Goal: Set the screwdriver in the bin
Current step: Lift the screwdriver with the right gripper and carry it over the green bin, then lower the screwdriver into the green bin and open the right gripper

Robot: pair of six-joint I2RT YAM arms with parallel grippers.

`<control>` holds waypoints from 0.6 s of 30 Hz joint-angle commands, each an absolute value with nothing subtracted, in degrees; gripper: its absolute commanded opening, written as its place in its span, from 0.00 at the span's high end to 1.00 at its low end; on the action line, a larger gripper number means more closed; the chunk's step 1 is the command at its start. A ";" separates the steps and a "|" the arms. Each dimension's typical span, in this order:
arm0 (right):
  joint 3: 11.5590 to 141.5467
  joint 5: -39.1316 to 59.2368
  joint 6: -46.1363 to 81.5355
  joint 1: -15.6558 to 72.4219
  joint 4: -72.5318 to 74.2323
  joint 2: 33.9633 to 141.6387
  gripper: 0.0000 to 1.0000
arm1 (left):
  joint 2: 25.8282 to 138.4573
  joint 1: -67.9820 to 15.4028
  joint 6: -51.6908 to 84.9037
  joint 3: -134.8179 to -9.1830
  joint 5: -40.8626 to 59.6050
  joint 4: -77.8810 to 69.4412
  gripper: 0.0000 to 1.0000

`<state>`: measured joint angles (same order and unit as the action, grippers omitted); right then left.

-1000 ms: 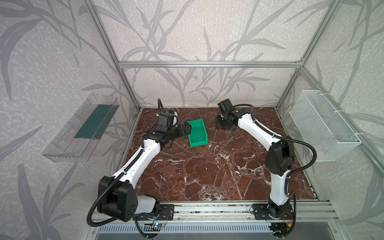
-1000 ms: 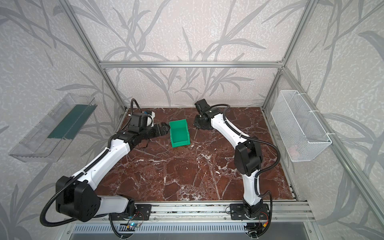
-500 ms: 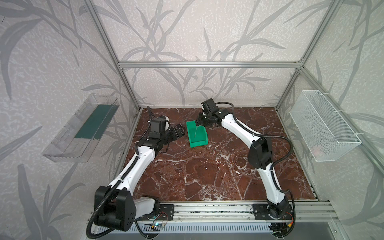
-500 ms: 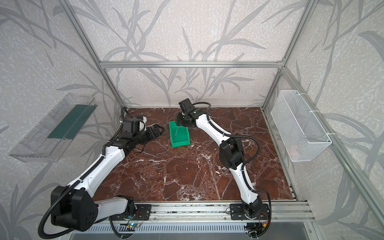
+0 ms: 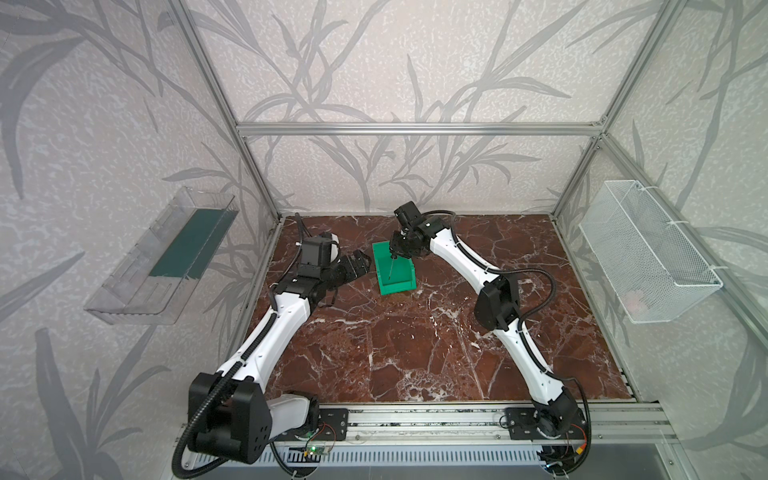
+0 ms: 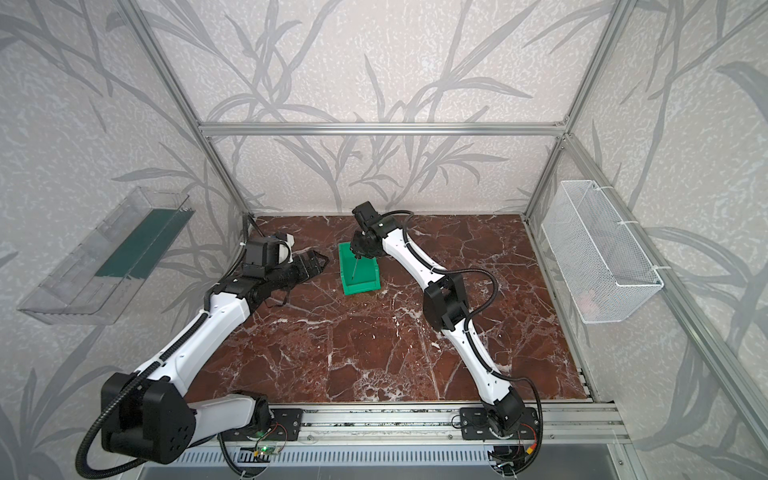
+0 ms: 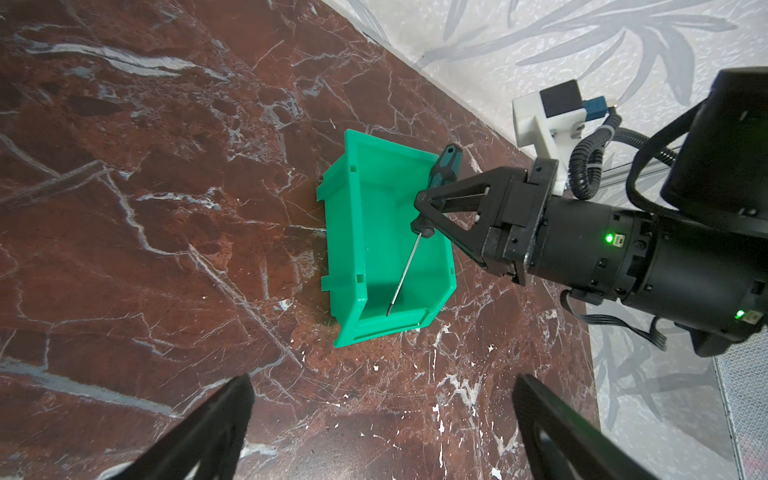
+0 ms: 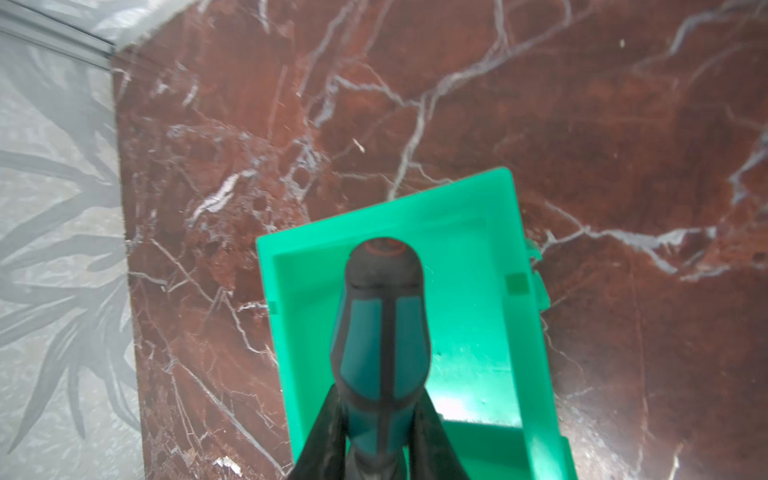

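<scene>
The green bin (image 5: 397, 287) (image 6: 361, 287) (image 7: 340, 232) (image 8: 536, 353) stands on the marble floor near the back, left of centre. My right gripper (image 5: 398, 247) (image 6: 359, 248) (image 7: 424, 208) (image 8: 376, 395) hangs over it, shut on the screwdriver's (image 7: 442, 170) (image 8: 382, 332) dark green-and-black handle. The thin shaft (image 5: 391, 268) (image 6: 354, 268) slants down inside the bin, its tip near the lowered front lip. Whether the tip touches the bin's floor I cannot tell. My left gripper (image 5: 361, 264) (image 6: 318, 262) (image 7: 382, 380) is open and empty, a short way left of the bin.
A clear plastic tray (image 5: 166, 257) hangs on the left wall and a white wire-mesh basket (image 5: 648, 253) on the right wall. Aluminium frame posts stand at the back corners, and a metal rail (image 5: 415, 419) carries both arm bases at the front.
My right gripper has carried the screwdriver leftward from beside the bin to over it, shaft now inside. My left gripper has drawn back to the left, away from the bin's side.
</scene>
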<state>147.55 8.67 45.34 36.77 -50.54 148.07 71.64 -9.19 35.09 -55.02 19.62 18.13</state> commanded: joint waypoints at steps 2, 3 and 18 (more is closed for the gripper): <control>145.74 9.05 47.78 37.06 -51.80 148.78 0.92 | 72.33 -9.01 33.82 -56.67 18.94 19.18 0.01; 145.64 9.05 47.98 37.00 -51.77 148.95 0.92 | 72.38 -8.97 33.99 -56.65 18.91 19.12 0.01; 145.28 11.56 54.40 36.39 -49.99 152.03 0.87 | 70.08 -8.97 36.66 -52.98 18.86 20.66 0.01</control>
<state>145.21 10.66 51.99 36.71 -50.11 150.80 71.44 -9.19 36.03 -53.60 19.38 19.16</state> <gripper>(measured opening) 0.220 0.990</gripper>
